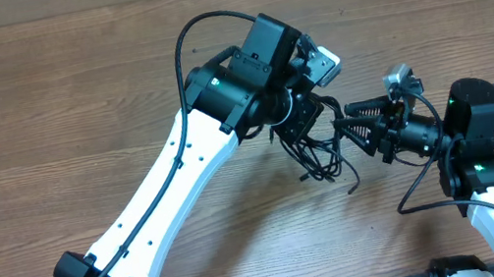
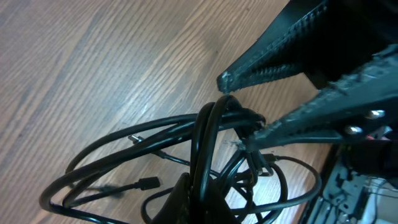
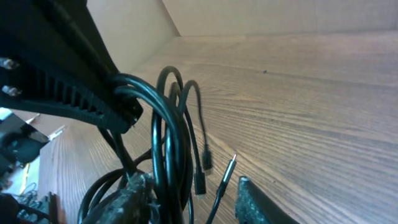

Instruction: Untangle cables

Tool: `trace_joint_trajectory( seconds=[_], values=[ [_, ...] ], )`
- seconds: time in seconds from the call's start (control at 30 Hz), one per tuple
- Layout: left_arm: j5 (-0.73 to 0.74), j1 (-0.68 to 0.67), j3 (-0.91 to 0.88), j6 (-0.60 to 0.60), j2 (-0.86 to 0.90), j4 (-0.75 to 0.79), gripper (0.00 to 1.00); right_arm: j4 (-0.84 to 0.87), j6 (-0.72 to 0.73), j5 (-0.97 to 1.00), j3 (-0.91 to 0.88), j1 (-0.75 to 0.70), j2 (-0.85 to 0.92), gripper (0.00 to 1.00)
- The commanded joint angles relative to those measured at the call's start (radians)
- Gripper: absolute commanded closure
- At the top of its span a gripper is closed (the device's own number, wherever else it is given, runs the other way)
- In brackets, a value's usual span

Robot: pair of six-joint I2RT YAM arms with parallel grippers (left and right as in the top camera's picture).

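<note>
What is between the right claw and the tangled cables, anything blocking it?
Nothing visible. The right claw stands open astride the looped bunch of thin black cables, one finger on each side. The left claw grips the same bunch right beside it, so room is tight.

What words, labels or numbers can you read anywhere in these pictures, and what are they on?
None can be read in any view.
The cables, the left arm and the table show no writing.
The green spots on the right arm are lights, not text.
</note>
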Motion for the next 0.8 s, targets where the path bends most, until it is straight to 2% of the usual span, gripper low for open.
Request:
trace_joint_trajectory(
  seconds=[0.0,0.07,0.17,0.43,0.6,0.77],
  values=[
    [0.049,-0.008,0.018,-0.029,-0.017,0.006,0.96,0.004,-0.002,0.005,0.02,0.005,0.002,0.69],
    [0.037,-0.007,0.018,-0.03,-0.017,0.006,0.96,0.003,-0.002,0.005,0.02,0.005,0.002,0.96],
    [-0.014,-0.006,0.018,-0.076,-0.017,0.01,0.96,0.0,-0.002,0.005,0.02,0.005,0.002,0.96],
    [-0.315,0.015,0.018,-0.392,-0.017,0.014,0.96,-0.077,-0.002,0.0,0.02,0.005,0.002,0.96],
    [-0.538,0.038,0.018,-0.815,-0.017,-0.009,0.95,-0.082,0.003,-0.087,0.02,0.004,0.002,0.96],
    [-0.577,0.049,0.018,-1.059,-0.017,-0.041,0.95,-0.073,0.032,-0.079,0.02,0.004,0.002,0.96]
  ],
)
